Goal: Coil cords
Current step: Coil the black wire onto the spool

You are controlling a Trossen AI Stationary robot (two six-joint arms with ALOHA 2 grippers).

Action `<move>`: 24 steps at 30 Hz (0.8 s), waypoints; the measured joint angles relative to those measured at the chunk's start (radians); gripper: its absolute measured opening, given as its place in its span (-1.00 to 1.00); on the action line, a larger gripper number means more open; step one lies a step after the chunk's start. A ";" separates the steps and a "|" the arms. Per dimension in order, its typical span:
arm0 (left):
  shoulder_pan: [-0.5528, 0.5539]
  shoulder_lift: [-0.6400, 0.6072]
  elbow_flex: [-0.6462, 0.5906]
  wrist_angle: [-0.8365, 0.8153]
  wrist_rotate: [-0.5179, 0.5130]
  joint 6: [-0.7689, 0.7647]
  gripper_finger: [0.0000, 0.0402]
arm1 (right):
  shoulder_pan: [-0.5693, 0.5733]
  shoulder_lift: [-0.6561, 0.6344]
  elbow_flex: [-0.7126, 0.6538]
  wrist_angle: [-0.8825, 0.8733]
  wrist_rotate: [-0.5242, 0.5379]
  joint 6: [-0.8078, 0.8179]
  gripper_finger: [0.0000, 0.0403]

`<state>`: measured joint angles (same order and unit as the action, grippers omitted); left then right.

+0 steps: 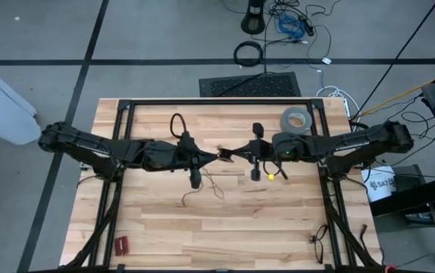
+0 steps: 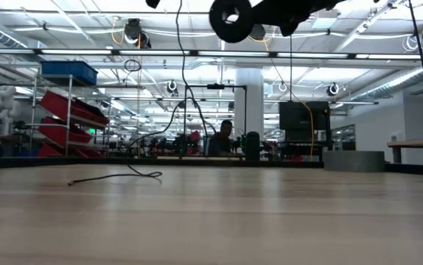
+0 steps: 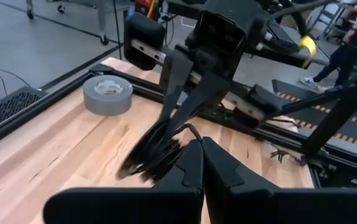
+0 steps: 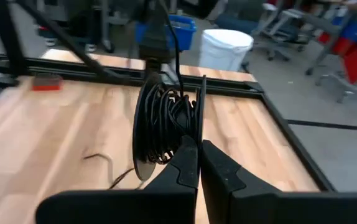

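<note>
The cords are one thin black wire. Most of it is wound into a small coil (image 4: 163, 127), which hangs in the air over the middle of the table (image 1: 224, 155). A loose tail (image 1: 202, 187) drops from the coil and lies on the wood, also seen in the low view (image 2: 116, 177). My left gripper (image 1: 216, 157) comes from the table's left and my right gripper (image 1: 233, 155) from the right. They meet tip to tip at the coil, both shut on it. My left gripper, nearly level and coming from the table's left, is shut on the far side of the coil (image 4: 158, 62) as the right wrist view shows it. The windings hang beside its fingertips (image 3: 191, 155), clear of the table. My right gripper, nearly level and coming from the table's right, pinches the bundled windings at the coil's rim (image 4: 185, 142) between its fingertips (image 4: 188, 158). The coil stands on edge before the fingers, lifted clear, with only the slack tail reaching the table.
A grey tape roll (image 1: 295, 119) lies at the far right of the table, behind my right arm. A small red object (image 1: 120, 244) lies near the front left corner. A dark tangle (image 1: 317, 241) lies near the front right. A black frame (image 1: 217, 101) edges the table.
</note>
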<state>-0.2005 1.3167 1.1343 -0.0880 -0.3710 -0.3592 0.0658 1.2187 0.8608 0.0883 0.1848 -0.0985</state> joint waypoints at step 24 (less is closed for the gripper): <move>0.016 0.268 -0.001 0.248 -0.067 -0.002 -0.97 | 0.001 0.091 0.000 0.177 0.174 -0.021 -1.00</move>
<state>-0.1848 1.5844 1.1336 0.1601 -0.4383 -0.3611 0.0666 1.3100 0.8608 0.2654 0.3593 -0.1198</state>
